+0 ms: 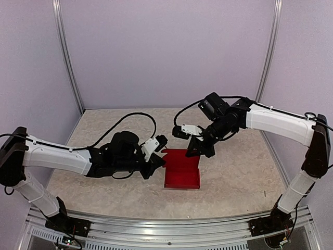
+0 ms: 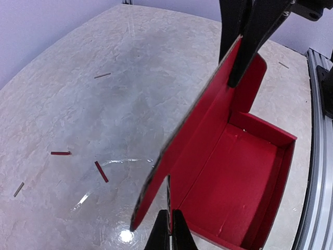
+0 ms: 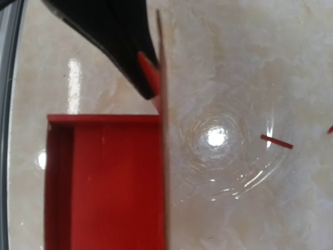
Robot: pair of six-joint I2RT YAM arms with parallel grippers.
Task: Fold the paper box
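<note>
As you look down from above, the paper box (image 1: 182, 172) lies on the surface (image 1: 234, 177) about midway between its left and right edges, somewhat closer to the near edge than to the far one. It is bright red card, partly formed into a shallow open tray. In your left wrist view its flat red floor and low side walls are in plain sight. Along the far side of the tray a taller flap (image 2: 203, 120) stands up, leaning a little, with a rounded end at its right.

Your left gripper (image 2: 169, 213) is clenched on the left end of that flap, and the thin card edge rises straight from between its closed fingers. Your right gripper (image 1: 201, 152) is clamped on the flap's right end, at the far right corner of the box, with one dark finger on each face of the card. In the right wrist view the flap shows edge-on as a thin line with a black finger pressed against it.

Beyond the far side of the box, a few thin red slivers (image 2: 61, 153) and some pale ones lie scattered on the marbled surface, well apart from the box.
</note>
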